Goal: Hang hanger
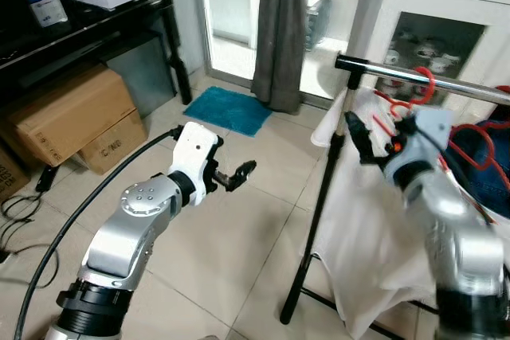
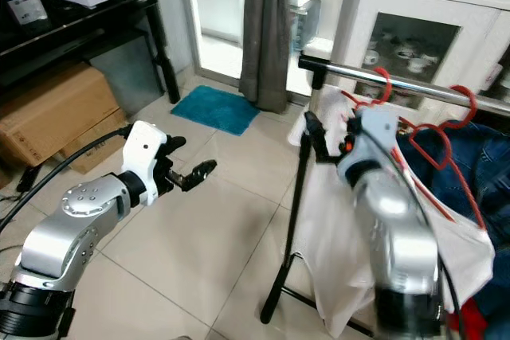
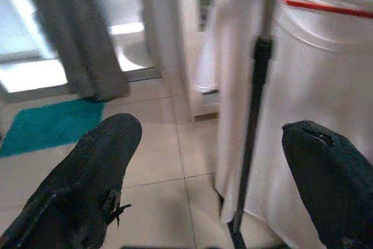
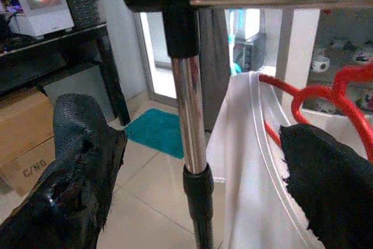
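Hanger (image 2: pixel 381 85) in red hooks over the chrome rail (image 1: pixel 446 84) on the right, with a white shirt (image 1: pixel 374 236) draped on it.

I raise my right arm beside the rack's left end, and my right gripper (image 1: pixel 362 137) sits just below the rail, fingers spread wide with nothing between them; in my right wrist view the rack's upright pole (image 4: pixel 192 144) stands in the gap between them, touching neither, and one fingertip lies near the red wire and shirt collar. I hold my left arm bent and stretched forward over the tiled floor (image 1: pixel 239 228), well left of the rack. My left gripper (image 1: pixel 239 173) is wide open and empty. A teal mat (image 1: pixel 227 109) lies far off by the curtain (image 1: pixel 279 29).
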You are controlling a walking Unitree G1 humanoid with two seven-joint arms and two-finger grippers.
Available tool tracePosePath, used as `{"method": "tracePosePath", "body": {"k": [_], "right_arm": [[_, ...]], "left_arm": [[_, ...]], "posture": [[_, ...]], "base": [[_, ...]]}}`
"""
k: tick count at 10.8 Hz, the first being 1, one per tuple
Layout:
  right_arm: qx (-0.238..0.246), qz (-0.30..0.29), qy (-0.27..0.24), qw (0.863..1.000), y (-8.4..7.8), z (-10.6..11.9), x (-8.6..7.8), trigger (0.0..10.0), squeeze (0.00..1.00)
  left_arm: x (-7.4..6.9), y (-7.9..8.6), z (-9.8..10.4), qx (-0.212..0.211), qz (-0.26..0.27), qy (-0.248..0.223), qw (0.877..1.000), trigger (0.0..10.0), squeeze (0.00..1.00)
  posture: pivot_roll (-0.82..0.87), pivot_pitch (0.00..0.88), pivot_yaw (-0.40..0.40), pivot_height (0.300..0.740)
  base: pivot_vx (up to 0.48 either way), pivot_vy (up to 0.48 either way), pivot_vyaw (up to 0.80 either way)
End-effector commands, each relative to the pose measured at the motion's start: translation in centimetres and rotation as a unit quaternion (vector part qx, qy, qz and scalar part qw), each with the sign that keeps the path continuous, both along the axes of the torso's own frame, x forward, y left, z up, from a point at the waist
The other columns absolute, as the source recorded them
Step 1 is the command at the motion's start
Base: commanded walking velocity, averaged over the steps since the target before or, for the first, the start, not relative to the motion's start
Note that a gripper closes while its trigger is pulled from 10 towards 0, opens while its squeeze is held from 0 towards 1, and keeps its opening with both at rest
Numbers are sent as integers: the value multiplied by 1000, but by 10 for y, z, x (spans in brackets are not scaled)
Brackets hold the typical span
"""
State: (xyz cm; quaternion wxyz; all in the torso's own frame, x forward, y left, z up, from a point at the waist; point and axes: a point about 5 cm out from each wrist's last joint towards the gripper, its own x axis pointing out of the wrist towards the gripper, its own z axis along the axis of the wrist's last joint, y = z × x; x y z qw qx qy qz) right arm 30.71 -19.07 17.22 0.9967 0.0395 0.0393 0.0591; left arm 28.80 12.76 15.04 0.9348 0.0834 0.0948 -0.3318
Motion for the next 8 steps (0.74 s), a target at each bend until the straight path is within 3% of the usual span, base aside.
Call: {"method": "tracePosePath", "body": {"k": [1, 2, 4, 6, 8], "right_arm": [[5, 7, 8, 1000, 0, 1, 4, 10000, 0], [-17, -12, 20, 1000, -7, 5, 14, 10000, 0], [-42, 4, 20, 999, -13, 16, 16, 10000, 0], [-82, 62, 52, 993, -24, 23, 1, 10000, 0], [-108, 69, 69, 989, -36, 31, -6, 10000, 0]], "left_arm": [[-2, -3, 4, 12, -20, -10, 1000, 10000, 722], [-7, -6, 0, 23, -49, 4, 999, 10000, 718], [-13, -9, -1, 22, -88, 15, 996, 10000, 725], [-18, -9, 1, 17, -127, 12, 992, 10000, 725], [-21, -12, 4, 10, -161, 12, 987, 10000, 725]], "posture": [[-153, 0, 42, 719], [-154, 0, 48, 719], [-144, 0, 39, 719], [-146, 0, 39, 719], [-150, 0, 45, 719]], "base": [[0, 0, 0], [0, 0, 0], [0, 0, 0], [0, 0, 0], [0, 0, 0]]}}
